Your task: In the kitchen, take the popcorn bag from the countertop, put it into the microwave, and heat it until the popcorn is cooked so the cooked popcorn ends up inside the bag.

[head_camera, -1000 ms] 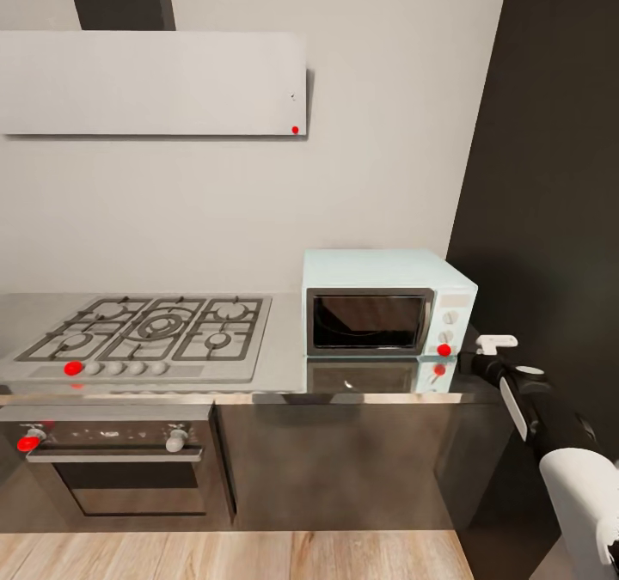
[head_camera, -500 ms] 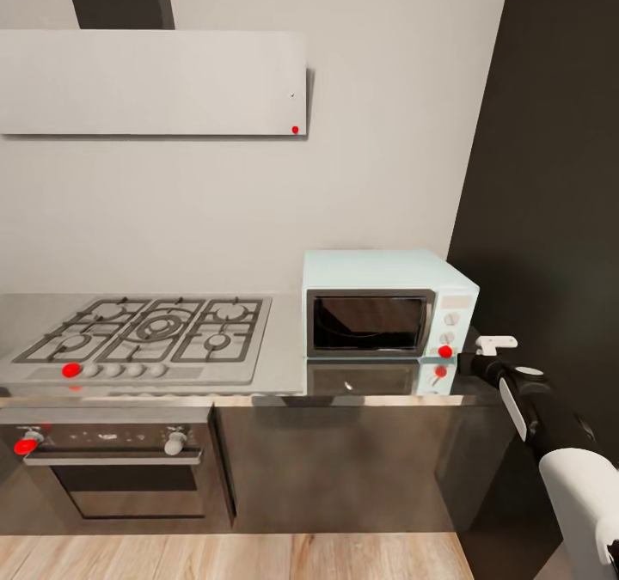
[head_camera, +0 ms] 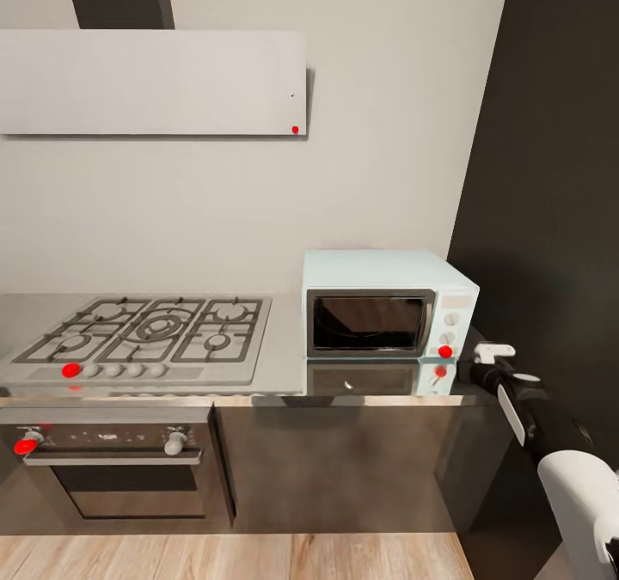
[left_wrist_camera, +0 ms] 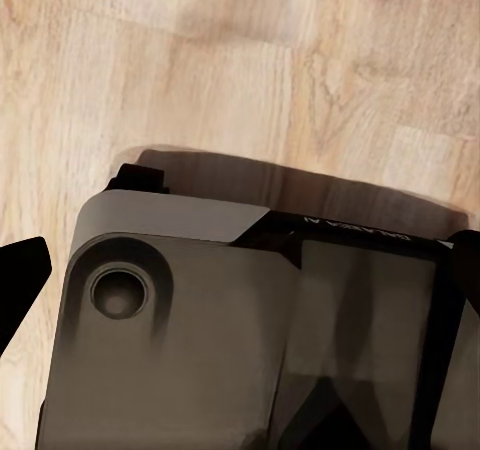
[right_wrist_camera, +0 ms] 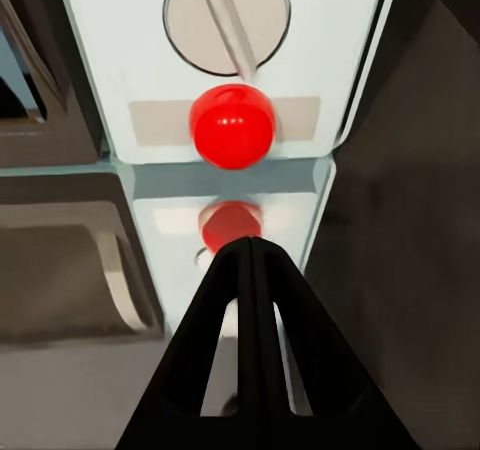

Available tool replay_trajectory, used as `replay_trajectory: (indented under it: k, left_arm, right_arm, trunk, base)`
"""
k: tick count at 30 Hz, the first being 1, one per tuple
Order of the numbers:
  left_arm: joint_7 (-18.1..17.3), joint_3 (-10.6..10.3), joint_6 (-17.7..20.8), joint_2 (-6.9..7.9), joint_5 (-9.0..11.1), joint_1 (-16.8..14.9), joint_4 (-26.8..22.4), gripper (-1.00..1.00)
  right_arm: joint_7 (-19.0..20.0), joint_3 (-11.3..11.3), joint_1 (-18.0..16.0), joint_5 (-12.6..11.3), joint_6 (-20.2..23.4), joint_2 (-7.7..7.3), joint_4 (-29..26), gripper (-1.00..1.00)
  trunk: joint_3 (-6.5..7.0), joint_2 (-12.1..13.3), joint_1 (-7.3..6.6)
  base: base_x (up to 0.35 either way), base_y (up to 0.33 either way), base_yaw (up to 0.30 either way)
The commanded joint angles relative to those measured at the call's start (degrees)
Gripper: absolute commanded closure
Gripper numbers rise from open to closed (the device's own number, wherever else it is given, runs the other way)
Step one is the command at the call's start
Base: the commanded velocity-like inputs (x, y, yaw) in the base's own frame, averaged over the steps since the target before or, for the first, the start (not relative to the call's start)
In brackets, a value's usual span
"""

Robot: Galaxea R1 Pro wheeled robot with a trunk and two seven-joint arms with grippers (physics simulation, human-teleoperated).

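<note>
Starting at the left of the head view, the grey gas hob with dark grates (head_camera: 146, 332) is sitting in the smooth grey reflective countertop (head_camera: 284, 365), above the dark built-in oven (head_camera: 112, 464). The left wrist view is looking down over a grey part of the robot's own body (left_wrist_camera: 200, 330) at the pale wooden floor (left_wrist_camera: 250, 60); whether the left gripper is released or clenched I cannot tell.

Further right, the small pale mint-blue microwave (head_camera: 387, 301) is standing on the countertop with its dark glass door closed. The tan popcorn bag is not to be made out through that glass, so its place is unclear.

At the right, the right gripper (head_camera: 490, 354) is hovering just beside the microwave's control panel; in its wrist view its black fingers (right_wrist_camera: 250, 350) are pressed together, clenched on nothing, aimed at the round red button (right_wrist_camera: 233, 124).

The step in hand seems to be starting the heating. Next, a short straight push onto that button is called for.
</note>
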Motion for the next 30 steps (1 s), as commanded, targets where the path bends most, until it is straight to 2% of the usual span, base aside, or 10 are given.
replay_trajectory:
  k: [1, 14, 30]
  left_arm:
    - [-0.14, -0.48, -0.18, -0.01, 0.56, -0.05, 0.09, -1.0]
    - [-0.14, -0.48, -0.18, -0.01, 0.52, -0.05, 0.09, -1.0]
    - [-0.14, -0.48, -0.18, -0.01, 0.56, -0.05, 0.09, -1.0]
  right_arm:
    - [0.48, -0.25, -0.04, 0.5, 0.17, 0.02, 0.11, 1.0]
    - [0.48, -0.28, -0.04, 0.45, -0.01, 0.0, 0.3, 1.0]
    - [0.53, -0.34, -0.04, 0.44, -1.74, -0.09, 2.51, 1.0]
  trunk:
    - [-0.07, -0.05, 0.0]
    - [-0.07, -0.05, 0.0]
    - [-0.07, -0.05, 0.0]
  base:
    - [0.0, 0.0, 0.0]
    - [0.055, 0.0, 0.0]
    - [0.146, 0.0, 0.0]
